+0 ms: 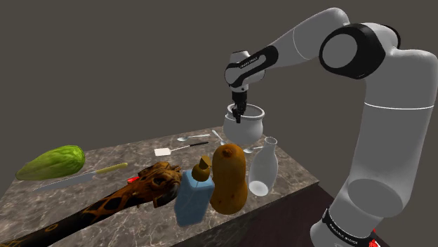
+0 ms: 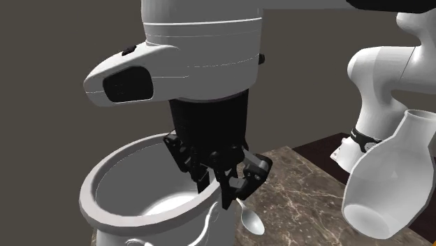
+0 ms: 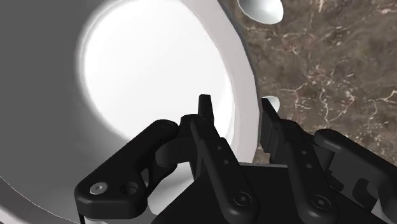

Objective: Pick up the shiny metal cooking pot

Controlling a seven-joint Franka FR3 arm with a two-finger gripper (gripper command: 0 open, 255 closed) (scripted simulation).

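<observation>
The pot [image 1: 246, 130], drawn plain white-grey rather than shiny, is found at the far end of the table [image 1: 295, 175], wide mouth up. Its rim is clamped by the end effector [image 1: 239, 112]: one finger is set inside the wall and the other outside, at about 4 o'clock of the rim in the second exterior view, with the wall pinched between them. Whether the base has left the table cannot be told. Since the pot is gripped at one side only, it is judged likely to hang and tilt away from the grip. A firm clamp, a vertical wrist and a slow, straight rise are therefore called for, with no sideways swing. In the shoulder view a white vase [image 1: 263, 168] is seen near the pot at 5 o'clock and should be given room. A brown squash [image 1: 229, 179] stands at 6 o'clock, a blue bottle [image 1: 194, 196] at 7 o'clock and a spoon [image 1: 189, 139] at 9 o'clock. A green fruit [image 1: 52, 161] lies well apart beyond it. The table is dark veined stone, and a plain grey-brown backdrop is seen behind it.
</observation>
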